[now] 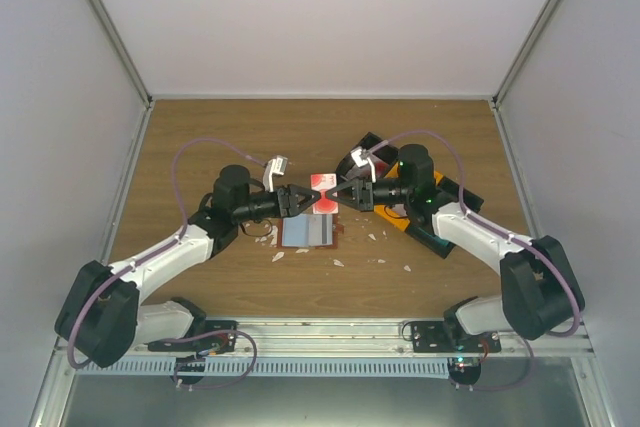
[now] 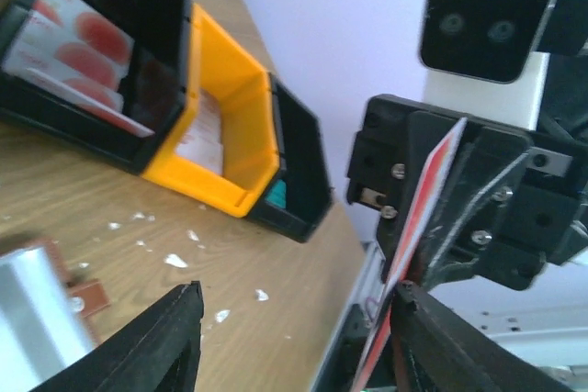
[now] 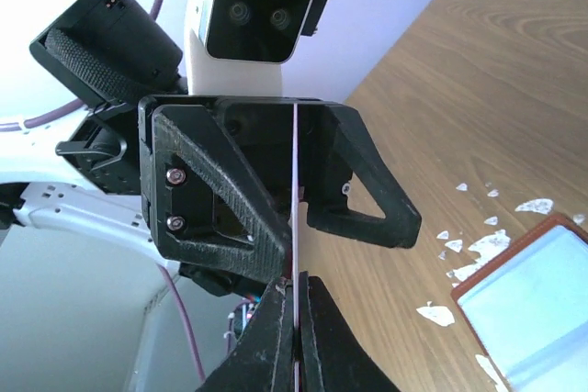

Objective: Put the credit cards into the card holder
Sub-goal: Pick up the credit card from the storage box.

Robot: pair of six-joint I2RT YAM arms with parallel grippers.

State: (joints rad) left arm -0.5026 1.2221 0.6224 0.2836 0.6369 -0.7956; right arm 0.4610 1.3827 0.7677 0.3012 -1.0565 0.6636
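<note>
A red-and-white credit card (image 1: 323,192) hangs in the air above the table, edge-on in both wrist views. My right gripper (image 3: 296,284) is shut on its near edge (image 3: 295,181). My left gripper (image 2: 299,296) is open around the card's other end. One of its fingers (image 2: 441,337) touches the card (image 2: 424,213); the other finger (image 2: 170,341) stands far off. The card holder (image 1: 307,232) lies open on the wood below, pale blue-grey pockets up, and shows in the left wrist view (image 2: 28,305) and the right wrist view (image 3: 524,296).
Black and orange bins (image 1: 400,219) sit at the right behind my right arm. They hold more cards: red-and-white ones (image 2: 78,57), a pale one (image 2: 207,135) and a teal one (image 2: 274,195). Small white scraps (image 1: 340,262) lie scattered around the holder.
</note>
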